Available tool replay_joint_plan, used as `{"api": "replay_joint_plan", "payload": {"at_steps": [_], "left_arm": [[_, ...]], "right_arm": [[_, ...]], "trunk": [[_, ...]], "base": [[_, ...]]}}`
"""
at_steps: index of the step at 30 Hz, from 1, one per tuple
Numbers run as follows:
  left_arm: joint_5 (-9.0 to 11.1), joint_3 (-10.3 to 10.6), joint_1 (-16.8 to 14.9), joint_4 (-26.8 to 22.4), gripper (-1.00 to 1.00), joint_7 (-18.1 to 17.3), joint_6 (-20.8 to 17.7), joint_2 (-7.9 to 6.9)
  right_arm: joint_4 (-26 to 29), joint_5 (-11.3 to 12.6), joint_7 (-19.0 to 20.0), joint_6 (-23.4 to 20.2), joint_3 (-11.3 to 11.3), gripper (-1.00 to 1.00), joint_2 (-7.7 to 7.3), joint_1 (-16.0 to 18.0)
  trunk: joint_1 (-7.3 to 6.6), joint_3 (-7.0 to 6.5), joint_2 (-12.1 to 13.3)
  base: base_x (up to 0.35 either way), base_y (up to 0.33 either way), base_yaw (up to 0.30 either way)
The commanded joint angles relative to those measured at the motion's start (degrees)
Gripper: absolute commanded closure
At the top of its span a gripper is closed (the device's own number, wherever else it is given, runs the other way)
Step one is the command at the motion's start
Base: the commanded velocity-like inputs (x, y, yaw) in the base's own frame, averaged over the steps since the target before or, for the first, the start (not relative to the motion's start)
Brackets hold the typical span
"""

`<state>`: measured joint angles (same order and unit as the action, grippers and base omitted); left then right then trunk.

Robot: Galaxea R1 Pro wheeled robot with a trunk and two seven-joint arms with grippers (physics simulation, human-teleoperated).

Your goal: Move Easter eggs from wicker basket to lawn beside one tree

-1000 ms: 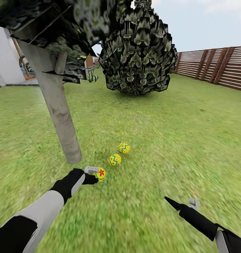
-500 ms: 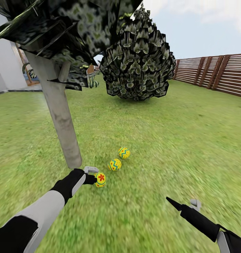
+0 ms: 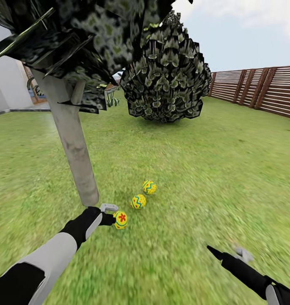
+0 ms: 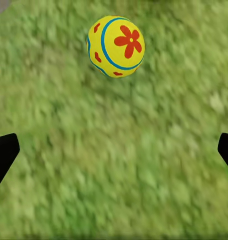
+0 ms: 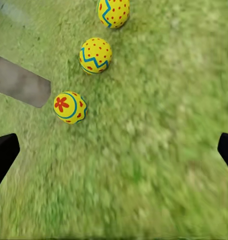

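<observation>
**Three eggs down by the trunk**

With all three eggs lying on the lawn (image 3: 191, 169), looks close to finished. Going left to right: pale grey tree (image 3: 75, 148) trunk rising from the grass; left end effector (image 3: 109, 214) spread wide, fingers apart and empty, just beside the flower egg (image 3: 120, 220). Then the middle zigzag egg (image 3: 138, 201) and the far zigzag egg (image 3: 149, 187), strung in a line near the trunk. Further right, right end effector (image 3: 229, 255) hovering, fingers apart, gripping nothing. No basket visible, so nothing obviously left.
</observation>
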<state>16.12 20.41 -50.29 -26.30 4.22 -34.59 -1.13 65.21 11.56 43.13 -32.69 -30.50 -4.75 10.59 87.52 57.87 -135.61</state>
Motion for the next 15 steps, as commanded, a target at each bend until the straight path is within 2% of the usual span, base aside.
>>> {"api": "replay_joint_plan", "payload": {"at_steps": [1,5,8,9,15], "left_arm": [[0.6,0.5,0.3,0.5,-1.0,0.4,0.8,-0.1],[0.4,0.7,1.0,7.7,-1.0,0.4,7.5,0.16],[0.4,0.8,1.1,10.8,-1.0,0.4,10.0,0.23],[0.4,0.9,1.3,12.3,-1.0,0.4,11.4,0.23],[0.3,1.2,4.2,12.9,-1.0,0.4,13.2,0.26]], "right_arm": [[0.0,0.3,-1.3,-0.5,-0.1,-1.0,-0.36,-0.4],[0.0,0.3,-6.7,-0.5,0.0,-1.0,-0.8,-1.0],[-0.1,0.3,-8.9,-0.6,0.1,-1.0,-0.81,-1.1],[-1.1,0.3,-11.3,-0.6,0.2,-1.0,-0.81,-1.2],[-4.5,0.3,-13.7,-0.3,0.1,-1.0,-0.94,-1.2]], "trunk": [[-0.24,-0.13,0.4],[-1.11,-0.85,2.0],[-1.77,-1.39,3.2],[-1.99,-1.57,3.6],[-3.31,-2.65,6.0]], "base": [[0.0,0.0,0.0],[0.0,0.0,0.0],[0.0,0.0,0.0],[0.0,0.0,0.0],[0.0,0.0,0.0]]}}
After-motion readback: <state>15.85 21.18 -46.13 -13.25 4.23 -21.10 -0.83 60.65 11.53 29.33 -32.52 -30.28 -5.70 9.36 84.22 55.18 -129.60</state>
